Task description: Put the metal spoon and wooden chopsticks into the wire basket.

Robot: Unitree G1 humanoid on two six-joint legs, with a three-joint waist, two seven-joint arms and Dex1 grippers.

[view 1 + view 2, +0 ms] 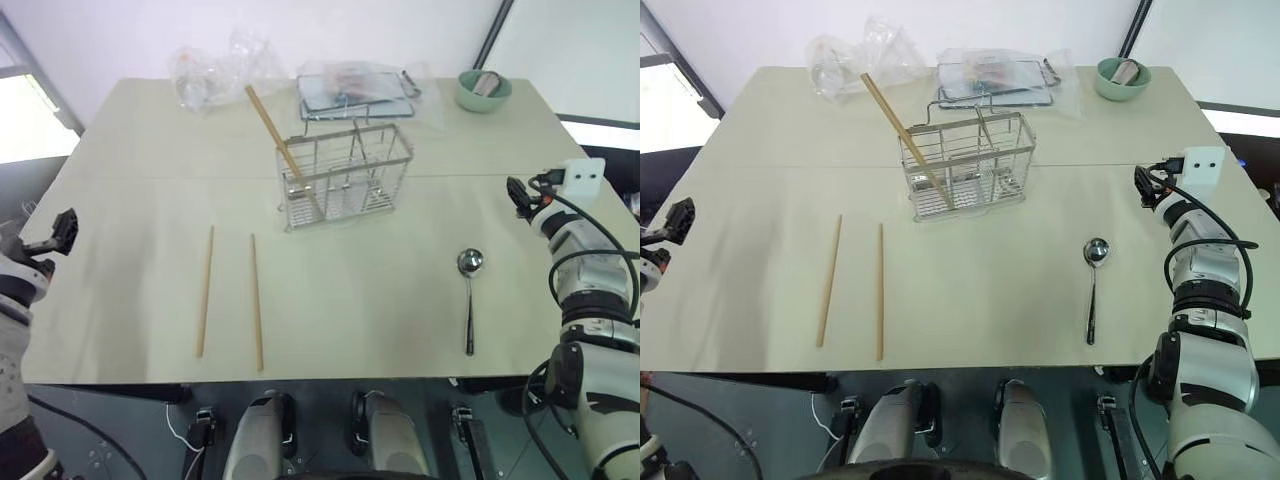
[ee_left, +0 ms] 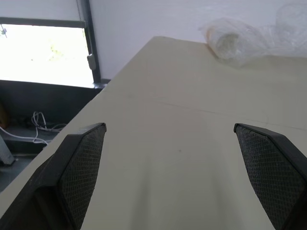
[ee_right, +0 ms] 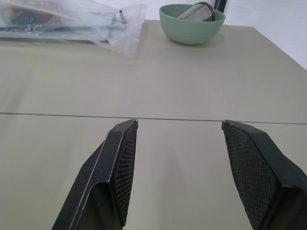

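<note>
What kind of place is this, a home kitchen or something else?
Probably a test room or lab, not a kitchen: a plain beige table holds a wire basket, loose wooden chopsticks, a metal spoon and plastic-wrapped items; bare walls, loose cables on the floor.

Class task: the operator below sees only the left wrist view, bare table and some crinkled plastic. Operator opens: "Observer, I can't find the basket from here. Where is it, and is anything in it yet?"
Observer: The basket stands mid-table, toward the far side. One chopstick leans in its left end.
Operator: And the other chopsticks?
Observer: Two chopsticks lie flat, side by side but apart, nearer the front edge, left of the basket.
Operator: The spoon?
Observer: The spoon lies on the right, bowl pointing away from the robot. The right gripper hovers beyond it with jaws open and nothing in them.
</note>
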